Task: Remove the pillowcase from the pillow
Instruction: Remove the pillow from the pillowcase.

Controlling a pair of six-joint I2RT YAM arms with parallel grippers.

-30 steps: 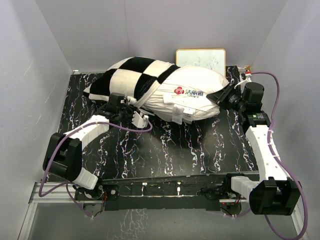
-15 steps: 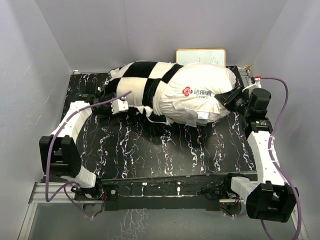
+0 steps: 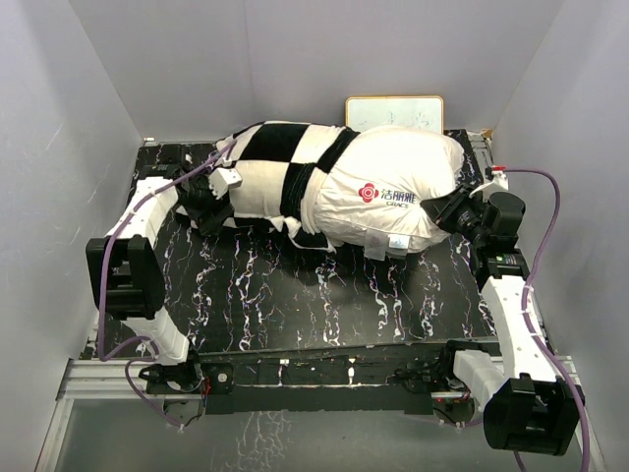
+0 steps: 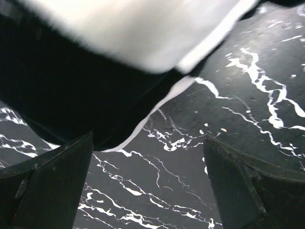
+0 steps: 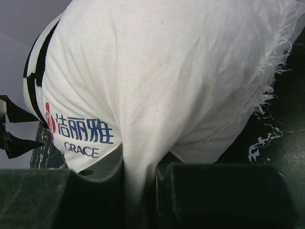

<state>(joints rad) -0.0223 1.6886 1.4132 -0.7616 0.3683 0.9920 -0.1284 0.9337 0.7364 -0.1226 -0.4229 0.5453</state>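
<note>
Top external: checkered pillowcase (image 3: pixel 257 183) half off pillow (image 3: pixel 398 162); right fingers (image 5: pixel 219 191) tight on the pillow's bare white end, left fingers (image 4: pixel 50 188) apart.

My left arm (image 3: pixel 147 211) and right arm (image 3: pixel 511 305) wear white shells between blocky black joints; a purple cable (image 3: pixel 556 211) trails along each. My jaws are matte black.

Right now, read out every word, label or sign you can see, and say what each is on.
"洁丽雅": blue print on the pillow, beside a red logo.
"GRACE": on the pillow, just under those characters.
The sewn tag on the pillow: too small to read.
The white board behind it: faint marks, unreadable.
</note>
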